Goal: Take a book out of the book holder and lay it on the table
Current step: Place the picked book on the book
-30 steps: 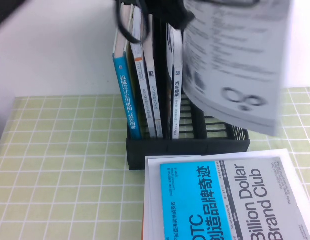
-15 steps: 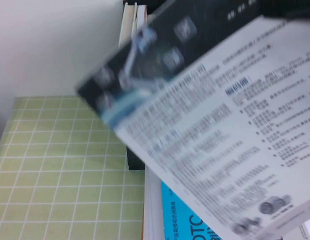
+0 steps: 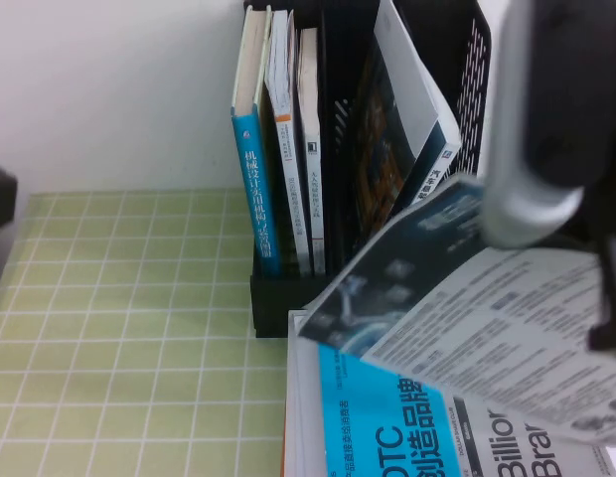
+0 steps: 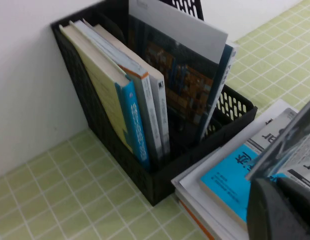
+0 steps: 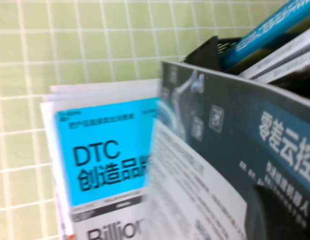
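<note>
The right gripper (image 3: 596,298) is pinching the book (image 3: 487,328) and carrying it tilted, above the cyan "Billion Dollar Brand Club" book (image 3: 387,427) near the table's (image 3: 119,338) near edge, out of the black mesh book holder (image 3: 467,70). The thin, glossy cover is likely to slip or land skewed on that stack. The left gripper (image 4: 282,210) is moving nearby; whether its fingers are spread I cannot tell.
</note>
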### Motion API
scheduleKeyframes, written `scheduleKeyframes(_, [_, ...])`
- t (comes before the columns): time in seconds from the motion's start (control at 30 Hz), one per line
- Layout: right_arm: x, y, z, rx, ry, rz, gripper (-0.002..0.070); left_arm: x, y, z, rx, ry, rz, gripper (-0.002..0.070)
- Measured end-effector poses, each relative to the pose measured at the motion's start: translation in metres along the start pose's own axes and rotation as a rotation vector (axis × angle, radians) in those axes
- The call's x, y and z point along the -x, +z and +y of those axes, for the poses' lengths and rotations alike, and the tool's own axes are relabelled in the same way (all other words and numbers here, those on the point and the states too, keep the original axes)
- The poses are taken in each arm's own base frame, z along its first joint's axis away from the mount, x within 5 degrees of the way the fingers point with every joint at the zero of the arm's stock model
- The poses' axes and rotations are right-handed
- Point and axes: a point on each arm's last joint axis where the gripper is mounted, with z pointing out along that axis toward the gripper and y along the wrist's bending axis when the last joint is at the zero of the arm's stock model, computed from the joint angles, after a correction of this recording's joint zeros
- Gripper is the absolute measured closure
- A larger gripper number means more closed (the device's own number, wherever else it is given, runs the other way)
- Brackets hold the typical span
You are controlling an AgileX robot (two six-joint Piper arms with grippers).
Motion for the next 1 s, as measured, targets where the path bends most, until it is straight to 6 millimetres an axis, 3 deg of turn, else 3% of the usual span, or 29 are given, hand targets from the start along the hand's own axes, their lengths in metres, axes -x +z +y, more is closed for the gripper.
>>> scheduleKeyframes(0.17, [0.026, 0.034, 0.03, -0.034, -0.157, 0.115, 0.065, -0.025, -0.002, -0.001, -0.004, -0.084, -0.022, 0.0678])
scheduleKeyframes(0.37, [0.032, 0.087, 0.071, -0.19, -0.294, 0.297, 0.065, -0.032, -0.014, -0.001, -0.007, -0.115, -0.067, 0.0678])
scheduleKeyframes(0.57, [0.028, 0.12, 0.102, -0.322, -0.373, 0.337, 0.065, -0.032, -0.018, -0.001, -0.008, -0.118, -0.083, 0.0678])
scheduleKeyframes(1.0, [-0.002, 0.182, 0.143, -0.215, -0.269, 0.27, 0.065, -0.034, -0.017, -0.002, -0.009, -0.124, -0.068, 0.0678])
